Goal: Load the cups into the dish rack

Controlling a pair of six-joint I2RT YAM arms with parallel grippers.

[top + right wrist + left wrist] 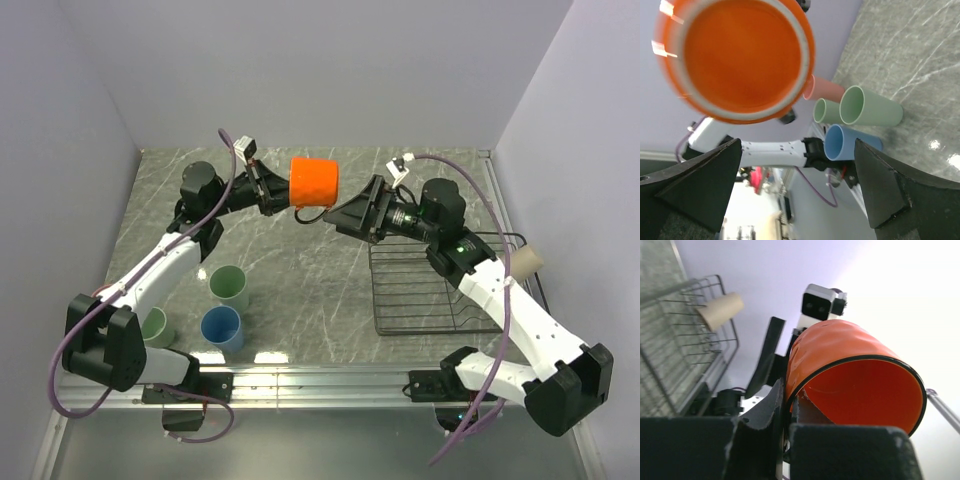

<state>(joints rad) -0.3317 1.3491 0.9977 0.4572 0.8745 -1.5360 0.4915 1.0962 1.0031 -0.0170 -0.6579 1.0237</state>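
The bright orange mug hangs on its side in the air above the back of the table. My left gripper is shut on its rim, one finger inside and one outside. My right gripper stands wide open just right of the mug and faces the mug's base, with nothing between its fingers. The dark wire dish rack lies at the right, a beige cup on its side at its right end. Green, blue and pale green cups stand near left.
A salmon-pink cup shows behind the green ones in the right wrist view. The left arm's elbow partly covers the pale green cup. Pale walls close the table at the back and both sides. A metal rail runs along the near edge.
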